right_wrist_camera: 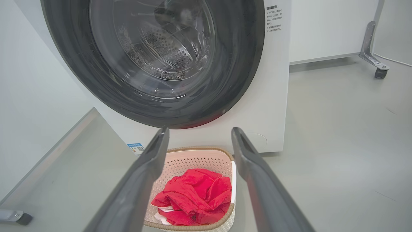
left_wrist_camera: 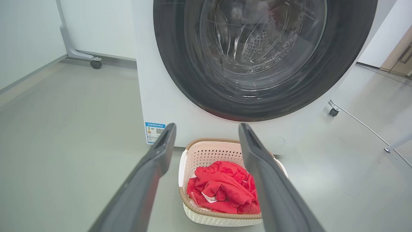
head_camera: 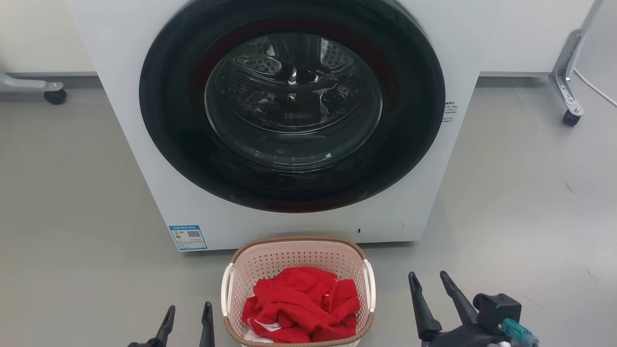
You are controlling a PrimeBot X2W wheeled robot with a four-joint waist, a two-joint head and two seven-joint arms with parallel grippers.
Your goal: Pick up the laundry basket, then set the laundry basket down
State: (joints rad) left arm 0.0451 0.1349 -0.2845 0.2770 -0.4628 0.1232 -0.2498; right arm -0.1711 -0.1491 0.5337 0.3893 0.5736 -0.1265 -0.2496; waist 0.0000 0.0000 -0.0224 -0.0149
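The laundry basket (head_camera: 294, 255) sits on the grey floor just in front of the washer, pale pink with a brown woven rim and white side handles. Red clothing (head_camera: 301, 303) is heaped inside it. My left gripper (head_camera: 189, 312) stands open at the basket's left side, apart from it. My right gripper (head_camera: 430, 279) stands open to the basket's right, also apart. From the left wrist I see the basket (left_wrist_camera: 209, 154) between and beyond my open fingers (left_wrist_camera: 162, 145). The right wrist view shows the basket (right_wrist_camera: 193, 159) below and ahead of that gripper (right_wrist_camera: 199, 133).
A white front-loading washer (head_camera: 144, 120) with a shut round glass door (head_camera: 291, 101) stands directly behind the basket. Metal legs on castors stand at the far left (head_camera: 54, 94) and far right (head_camera: 571, 115). A white cable (head_camera: 595, 86) lies on the floor at right.
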